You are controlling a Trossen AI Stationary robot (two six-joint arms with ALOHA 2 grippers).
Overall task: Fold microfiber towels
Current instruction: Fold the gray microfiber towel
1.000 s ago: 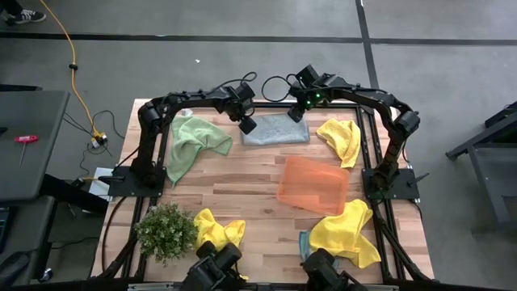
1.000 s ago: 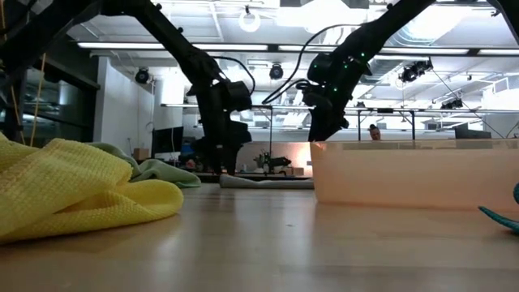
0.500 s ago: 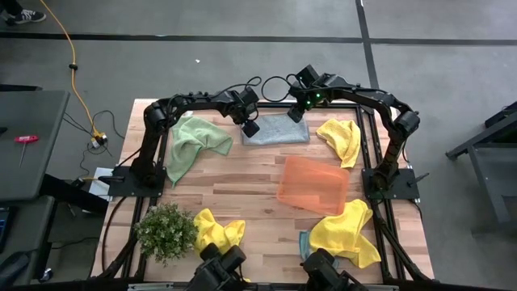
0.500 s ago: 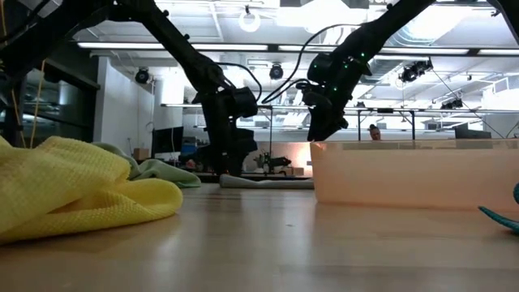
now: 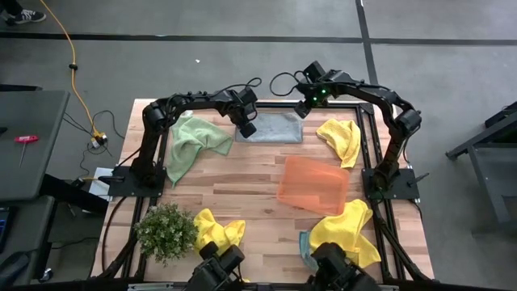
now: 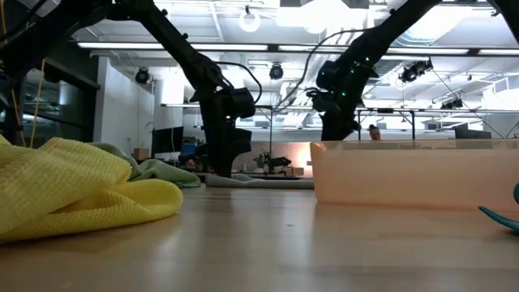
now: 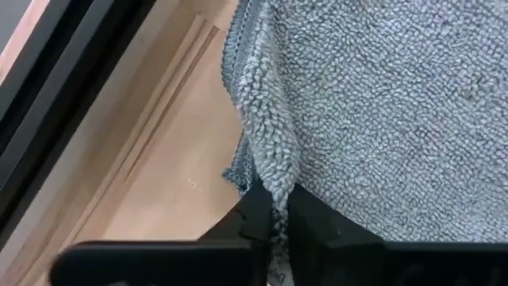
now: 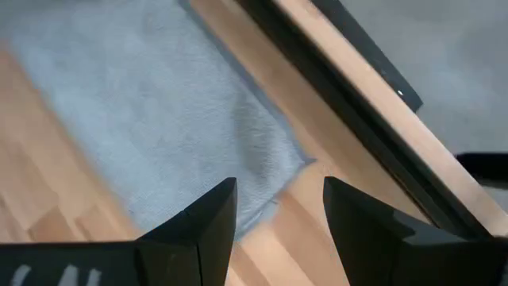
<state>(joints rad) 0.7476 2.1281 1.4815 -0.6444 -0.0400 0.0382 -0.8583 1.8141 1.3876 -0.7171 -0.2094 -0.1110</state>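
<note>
A grey-blue microfiber towel (image 5: 273, 128) lies flat near the table's far edge, also seen as a low strip in the low view (image 6: 263, 182). My left gripper (image 5: 245, 128) (image 7: 274, 218) is down at the towel's left edge, shut on it. My right gripper (image 5: 302, 115) (image 8: 278, 214) hangs open above the towel's far right corner (image 8: 290, 163), touching nothing. A pale green towel (image 5: 194, 141) lies crumpled at the far left. Yellow towels lie at the far right (image 5: 341, 137), near right (image 5: 343, 230) and near middle (image 5: 218, 230). My left gripper pinches a raised ridge of cloth at the grey-blue towel's left edge (image 7: 272, 179) between its two fingers (image 7: 252, 213). The fingers come from above, pointing steeply down. The rest of the towel stays spread flat on the table.
An orange tray (image 5: 313, 184) sits right of centre, and its pale wall fills the right of the low view (image 6: 405, 174). A potted plant (image 5: 167, 230) stands near left. A black frame rail (image 5: 266, 103) runs along the table's far edge, just behind the towel.
My left gripper has sunk slightly onto the grey-blue towel's left edge and shut on it, gathering a ridge of cloth. My right gripper, still open, has shifted toward the table's right edge, to above the towel's far right corner.
</note>
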